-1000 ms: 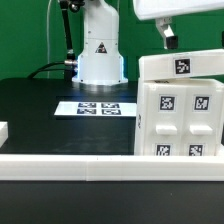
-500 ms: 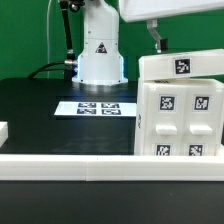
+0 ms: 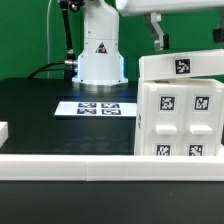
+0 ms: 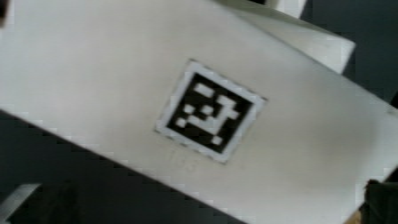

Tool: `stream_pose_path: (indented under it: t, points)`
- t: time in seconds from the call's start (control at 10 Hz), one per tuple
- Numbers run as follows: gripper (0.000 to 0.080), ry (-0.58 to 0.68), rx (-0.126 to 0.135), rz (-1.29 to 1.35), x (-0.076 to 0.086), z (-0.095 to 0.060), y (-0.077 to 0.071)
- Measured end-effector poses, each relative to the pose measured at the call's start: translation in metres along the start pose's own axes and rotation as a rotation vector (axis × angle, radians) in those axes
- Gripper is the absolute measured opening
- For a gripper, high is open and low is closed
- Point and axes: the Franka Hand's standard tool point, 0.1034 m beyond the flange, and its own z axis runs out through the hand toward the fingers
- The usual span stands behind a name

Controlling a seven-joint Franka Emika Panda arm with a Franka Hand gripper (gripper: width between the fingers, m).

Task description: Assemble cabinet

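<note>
Along the near edge of the black worktop [image 3: 40, 115] runs a long white plastic rail [image 3: 70, 163], evidently a stop against which parts are squared. Directly behind it, at the near right corner, stands the large white plastic cabinet box [image 3: 185, 125]. Its tagged face is turned to the exterior camera, presumably so the markers can be read. A small white plastic block [image 3: 3, 131] lies at the left edge, well apart, apparently awaiting its turn. Across the top of the box sits a white flat panel with one square tag [image 3: 170, 68]; whether it is loose or part of the box cannot be told. Mid-worktop lies the marker board [image 3: 97, 108], with the white robot base [image 3: 100, 55] at the far edge. The end effector [image 3: 158, 38] hangs just above the panel and appears clear of it. The wrist view is filled by that panel [image 4: 107, 80], which suggests alignment for a grasp. The end effector is spread wide.
</note>
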Motion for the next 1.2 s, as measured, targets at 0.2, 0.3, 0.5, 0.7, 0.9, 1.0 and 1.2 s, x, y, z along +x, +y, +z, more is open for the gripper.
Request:
stream_pose_path:
  t: [0.2,0.3,0.5,0.7,0.9,1.0,1.2]
  points:
    - [0.0797,-0.005,-0.031,-0.243,0.001,0.0,-0.004]
    - [0.0797,-0.018,-0.041,-0.369,0.0,-0.001,-0.007]
    - [0.0797,-0.054,-0.062,-0.591,-0.001,-0.002,-0.011]
    - [0.0797,-0.075,-0.071,-0.772,-0.001,-0.001,-0.015]
    - [0.0797,-0.09,-0.069,-0.905,-0.008,0.008,-0.02]
    - [0.0797,-0.096,-0.065,-0.904,-0.013,0.015,-0.019]
    - [0.0797,-0.103,-0.062,-0.881,-0.02,0.025,-0.019]
